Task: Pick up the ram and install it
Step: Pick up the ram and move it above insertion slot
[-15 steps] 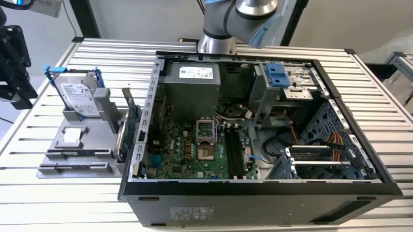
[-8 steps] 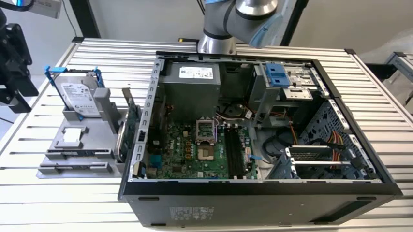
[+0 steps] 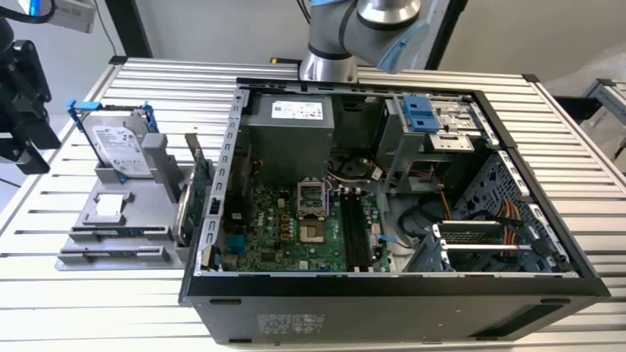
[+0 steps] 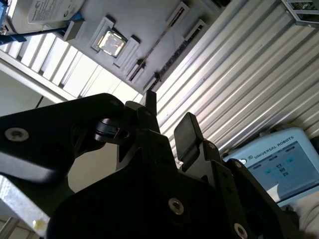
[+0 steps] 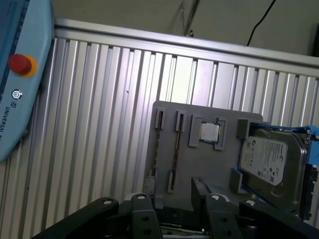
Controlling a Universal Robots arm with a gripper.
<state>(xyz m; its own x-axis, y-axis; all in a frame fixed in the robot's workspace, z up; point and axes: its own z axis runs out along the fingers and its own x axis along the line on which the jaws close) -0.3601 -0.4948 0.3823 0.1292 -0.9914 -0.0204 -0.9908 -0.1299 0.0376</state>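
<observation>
Pincer [image 5: 174, 193] apart, nothing between the fingers [image 4: 187, 130], hovering over one edge of the grey holder tray [image 5: 199, 164]. Just beyond the gap, the ram [image 5: 175, 149] stands on edge in its slot, untouched. Its long axis runs straight away from the pincer, square to the line the fingers would close along, so by my read the broad faces are on offer. Past it sits the processor chip [image 5: 210, 132], then the hard drive [image 5: 269, 157] at the tray's opposite end. On the bench [image 3: 88, 308], the tray lies to the exterior view's left of the open computer case [image 3: 391, 293].
</observation>
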